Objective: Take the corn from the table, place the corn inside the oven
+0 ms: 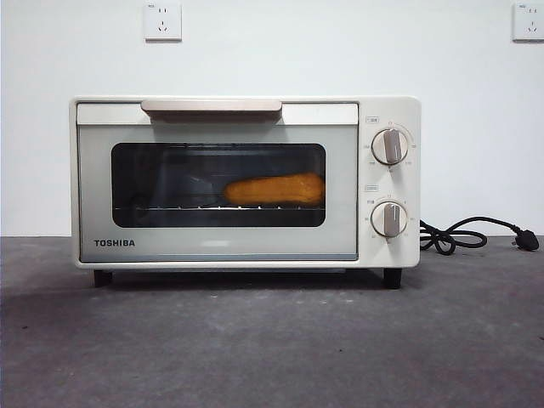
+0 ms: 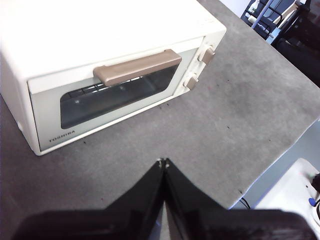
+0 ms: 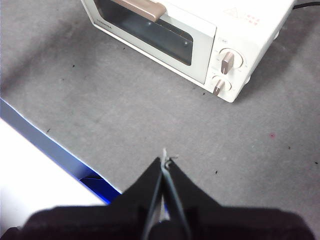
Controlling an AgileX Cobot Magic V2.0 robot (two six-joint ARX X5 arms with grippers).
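Your oven (image 1: pixel 245 181) stands shut on the grey bench (image 1: pixel 272 340), its black power cord (image 1: pixel 463 235) coiled at 3 o'clock of it beneath two wall sockets (image 1: pixel 163 21). The corn (image 1: pixel 274 189), orange-yellow and tapered, lies on the rack behind the glass, right of centre. Your left claw (image 2: pixel 163 162) and right claw (image 3: pixel 165 161) both hover over bare bench, jaws pressed together, gripping nothing.
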